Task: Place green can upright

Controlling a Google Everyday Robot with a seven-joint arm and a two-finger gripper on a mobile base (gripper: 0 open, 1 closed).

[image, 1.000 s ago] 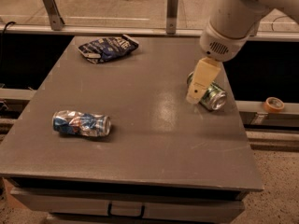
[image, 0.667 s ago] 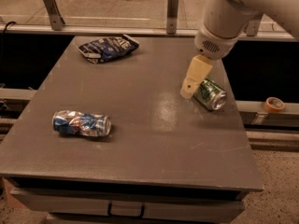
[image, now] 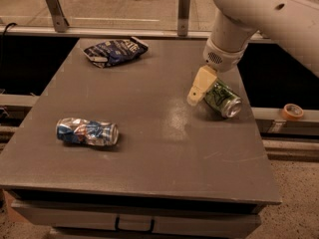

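The green can (image: 223, 98) lies on its side near the right edge of the grey table (image: 149, 148), its silver end pointing to the front right. My gripper (image: 199, 87) hangs from the white arm (image: 249, 14), just left of the can and close against its far end. The cream gripper tip reaches down almost to the table top. It does not hold the can yet.
A crushed blue-and-silver can (image: 87, 132) lies at the front left of the table. A dark blue chip bag (image: 114, 51) lies at the back left. A roll of tape (image: 291, 111) sits on a ledge off the right edge. A railing runs behind the table.
My gripper has shifted left, from over the green can to its left side. More of the can shows now. The can still lies on its side.
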